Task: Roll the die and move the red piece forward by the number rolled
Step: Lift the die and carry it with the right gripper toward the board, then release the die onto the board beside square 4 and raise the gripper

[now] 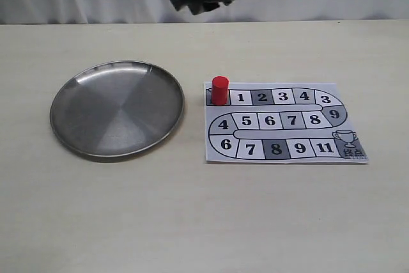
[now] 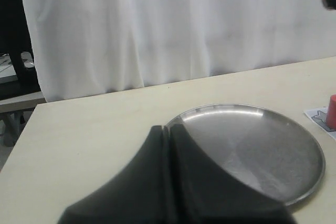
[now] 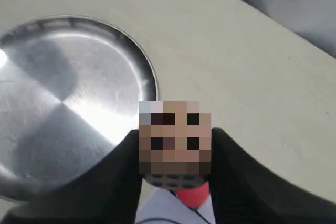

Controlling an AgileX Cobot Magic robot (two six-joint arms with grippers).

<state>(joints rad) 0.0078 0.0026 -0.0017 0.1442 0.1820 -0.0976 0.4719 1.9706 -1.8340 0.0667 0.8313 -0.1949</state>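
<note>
The die (image 3: pixel 175 137), a beige cube with dark pips, sits between the fingers of my right gripper (image 3: pixel 176 145), which is shut on it. In the exterior view that gripper (image 1: pixel 192 1) hangs high over the table's far edge, behind the board; the die does not show there. The red piece (image 1: pixel 219 89) stands upright on the start square of the paper board (image 1: pixel 287 123), left of square 1. It also shows below the die as a red piece (image 3: pixel 191 196) and at the picture's edge as a red piece (image 2: pixel 332 111). My left gripper (image 2: pixel 169 129) is shut and empty, well away from the plate.
A round steel plate (image 1: pixel 70 87) lies left of the board with nothing in it; its rim appears in both wrist views as the plate (image 2: pixel 310 150) and the plate (image 3: pixel 149 77). A white curtain hangs behind the table.
</note>
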